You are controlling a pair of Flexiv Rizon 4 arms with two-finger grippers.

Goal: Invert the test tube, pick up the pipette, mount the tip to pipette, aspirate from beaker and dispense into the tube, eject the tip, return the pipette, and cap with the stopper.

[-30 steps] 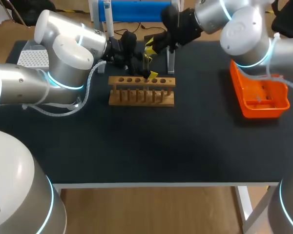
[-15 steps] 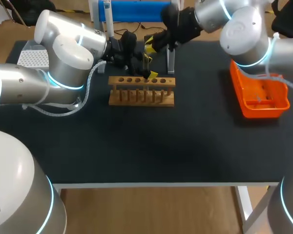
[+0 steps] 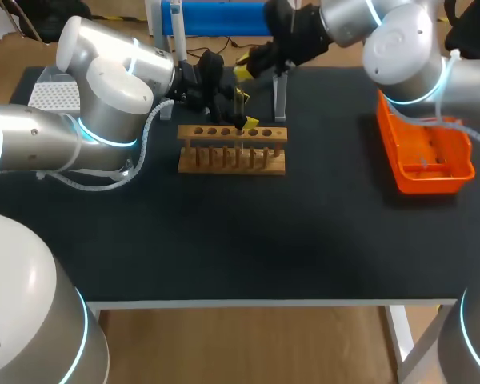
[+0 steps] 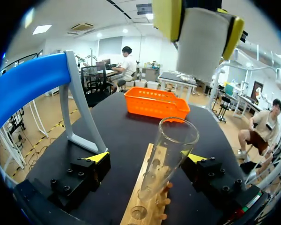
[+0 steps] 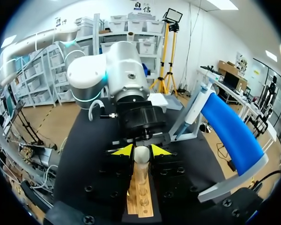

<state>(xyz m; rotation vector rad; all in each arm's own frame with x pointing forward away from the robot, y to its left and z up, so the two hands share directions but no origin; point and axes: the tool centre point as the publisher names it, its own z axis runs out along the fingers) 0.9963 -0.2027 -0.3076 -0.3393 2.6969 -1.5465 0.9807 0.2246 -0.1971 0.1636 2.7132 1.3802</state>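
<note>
A clear glass test tube (image 4: 171, 150) stands mouth-up in the wooden rack (image 3: 232, 158), between the spread fingers of my left gripper (image 3: 244, 110), which is open; neither yellow tip touches the glass. Above the tube's mouth hangs my right gripper (image 4: 199, 28), shut on a white stopper (image 4: 201, 47). In the right wrist view the stopper (image 5: 141, 154) sits pinched between the yellow tips of that gripper (image 5: 141, 151), with the rack (image 5: 140, 201) straight below. A pipette (image 3: 176, 28) hangs on the blue stand (image 3: 224, 16) at the table's far edge.
An orange basket (image 3: 428, 156) lies at the right side of the table. A tip box (image 3: 52, 96) sits at the far left, behind my left arm. The stand's grey leg (image 3: 280, 100) rises just behind the rack.
My right gripper, with the stopper, has shifted slightly up and toward the far edge. The left arm and the tube have not moved.
</note>
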